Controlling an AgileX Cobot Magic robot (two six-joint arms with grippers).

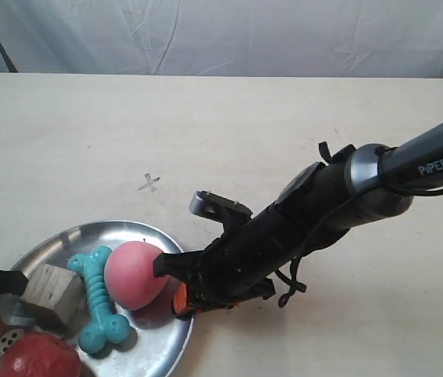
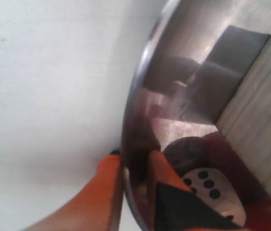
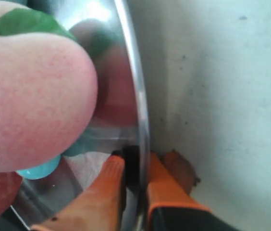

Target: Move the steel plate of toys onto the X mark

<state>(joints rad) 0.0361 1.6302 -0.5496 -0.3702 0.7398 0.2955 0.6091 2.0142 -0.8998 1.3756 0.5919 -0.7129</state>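
The steel plate [image 1: 88, 233] lies at the table's near left and holds the toys: pink ball [image 1: 133, 275], teal bone [image 1: 98, 298], wooden cube [image 1: 51, 293], red ball [image 1: 37, 356] and dotted die [image 1: 8, 339]. The X mark [image 1: 150, 183] is drawn on bare wood beyond the plate, apart from it. My right gripper [image 1: 177, 297] is shut on the plate's rim [image 3: 136, 91] beside the pink ball [image 3: 30, 96], one orange finger [image 3: 107, 178] inside. My left gripper [image 2: 131, 166] is shut on the opposite rim [image 2: 140, 82], near the die [image 2: 211, 188] and cube [image 2: 260, 115].
The right arm [image 1: 339, 196] reaches in from the right, low over the table. A pale cloth backdrop [image 1: 229, 35] hangs behind the table's far edge. Beige tabletop [image 1: 284, 118] surrounds the X mark.
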